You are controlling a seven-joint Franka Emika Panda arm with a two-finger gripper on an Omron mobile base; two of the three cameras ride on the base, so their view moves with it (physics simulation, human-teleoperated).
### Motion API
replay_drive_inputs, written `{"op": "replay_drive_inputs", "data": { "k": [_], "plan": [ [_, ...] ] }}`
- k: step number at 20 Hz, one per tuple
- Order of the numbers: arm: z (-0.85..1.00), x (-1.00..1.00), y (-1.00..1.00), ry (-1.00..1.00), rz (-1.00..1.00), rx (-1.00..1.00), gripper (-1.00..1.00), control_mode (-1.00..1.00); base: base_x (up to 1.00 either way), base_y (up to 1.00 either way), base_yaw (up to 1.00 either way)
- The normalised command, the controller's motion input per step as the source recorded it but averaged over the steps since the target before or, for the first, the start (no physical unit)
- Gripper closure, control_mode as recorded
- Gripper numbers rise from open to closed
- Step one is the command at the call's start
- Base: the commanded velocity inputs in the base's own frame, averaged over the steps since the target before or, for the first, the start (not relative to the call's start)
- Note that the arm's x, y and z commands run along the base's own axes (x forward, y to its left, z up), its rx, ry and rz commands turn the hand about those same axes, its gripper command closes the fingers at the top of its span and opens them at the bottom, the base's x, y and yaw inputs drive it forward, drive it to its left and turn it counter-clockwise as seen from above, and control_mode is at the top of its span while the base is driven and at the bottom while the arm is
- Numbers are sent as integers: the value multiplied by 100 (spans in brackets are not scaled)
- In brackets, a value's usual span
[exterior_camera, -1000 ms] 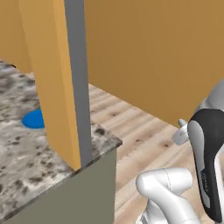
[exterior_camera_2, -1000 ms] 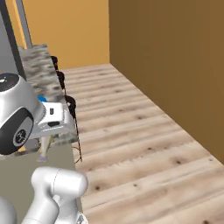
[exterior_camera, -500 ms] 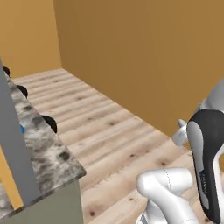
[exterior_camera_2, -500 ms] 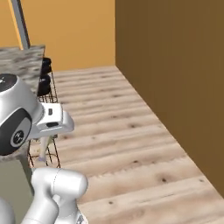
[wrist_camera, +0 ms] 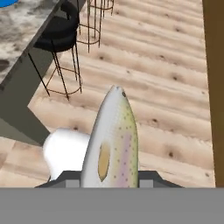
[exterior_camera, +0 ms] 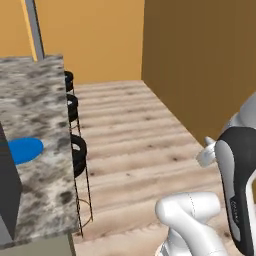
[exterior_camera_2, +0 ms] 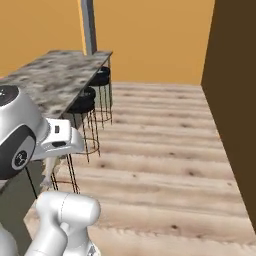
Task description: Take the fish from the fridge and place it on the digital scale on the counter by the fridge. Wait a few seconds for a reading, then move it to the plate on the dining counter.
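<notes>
One fish sits clamped in the closed end effector.

Even, flat rendered light; soft, slightly blurry, no glare.

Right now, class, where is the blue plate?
The plate lies on the dining counter at the left of the left base view, near the stools along its edge.

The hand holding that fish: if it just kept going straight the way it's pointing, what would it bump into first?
Most likely the wooden floor. The hand, shut on the fish, points down and out over bare planks. The nearest stool and the dining counter lie off to one side, though depth is hard to judge.
</notes>
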Motion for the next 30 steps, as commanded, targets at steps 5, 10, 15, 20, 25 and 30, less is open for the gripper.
{"op": "replay_drive_inputs", "data": {
  "k": [5, 10, 15, 20, 25, 30],
  "plan": [
    [0, 0, 0, 0, 0, 0, 100, 100, 100, -12, 80],
    [0, 0, 0, 0, 0, 0, 100, 100, 99, -26, 78],
    [0, 0, 0, 0, 0, 0, 100, 100, 28, -77, 66],
    [0, 0, 0, 0, 0, 0, 100, 100, 3, -74, 71],
    [0, 0, 0, 0, 0, 0, 100, 100, 32, -55, 79],
    [0, 0, 0, 0, 0, 0, 100, 100, 43, -55, 71]
  ]
}}
